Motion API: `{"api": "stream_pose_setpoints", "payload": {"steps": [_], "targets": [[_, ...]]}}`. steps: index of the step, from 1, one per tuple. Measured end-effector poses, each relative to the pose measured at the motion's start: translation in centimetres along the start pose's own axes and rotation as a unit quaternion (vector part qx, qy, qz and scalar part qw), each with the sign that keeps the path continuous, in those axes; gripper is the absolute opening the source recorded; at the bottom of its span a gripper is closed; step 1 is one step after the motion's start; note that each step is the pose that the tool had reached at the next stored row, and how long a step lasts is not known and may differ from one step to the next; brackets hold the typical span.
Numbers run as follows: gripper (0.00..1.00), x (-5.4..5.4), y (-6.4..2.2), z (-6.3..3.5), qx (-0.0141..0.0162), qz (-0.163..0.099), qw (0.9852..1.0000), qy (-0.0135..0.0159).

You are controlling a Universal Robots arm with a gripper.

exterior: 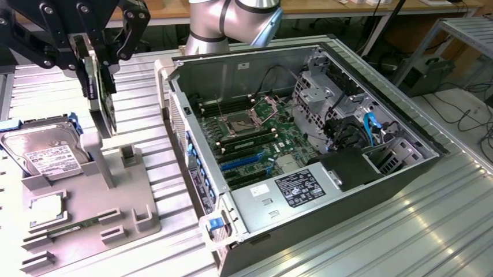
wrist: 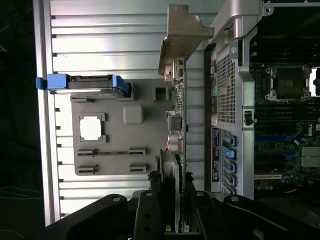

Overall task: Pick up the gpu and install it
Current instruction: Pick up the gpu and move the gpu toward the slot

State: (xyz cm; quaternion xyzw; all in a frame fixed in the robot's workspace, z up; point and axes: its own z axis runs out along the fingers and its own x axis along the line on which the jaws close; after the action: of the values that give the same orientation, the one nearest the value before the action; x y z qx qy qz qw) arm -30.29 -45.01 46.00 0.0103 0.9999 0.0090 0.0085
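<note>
- The gripper is in the upper left of the exterior view, and its two black fingers are clamped on the gpu.
- The gpu hangs upright from the jaws, with its flat side facing the exterior view's right, above the grey tray at the exterior view's left.
- I cannot tell if its lower edge still touches the tray's post.
- In the wrist view the gpu is seen edge-on between the fingers of the gripper, with its silver bracket at the far end.
- On the tray sit a hard drive in a blue carrier, a square processor and a thin memory stick.
- The open computer case lies on the ribbed metal table in the middle of the exterior view, and its motherboard is exposed.
</note>
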Motion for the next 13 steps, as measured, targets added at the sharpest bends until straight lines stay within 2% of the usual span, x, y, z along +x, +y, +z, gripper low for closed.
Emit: {"api": "stream_pose_setpoints", "payload": {"steps": [13], "targets": [[0.27, -1.3, 0.03, 0.02, 0.0, 0.0, 1.0, 0.0]]}}
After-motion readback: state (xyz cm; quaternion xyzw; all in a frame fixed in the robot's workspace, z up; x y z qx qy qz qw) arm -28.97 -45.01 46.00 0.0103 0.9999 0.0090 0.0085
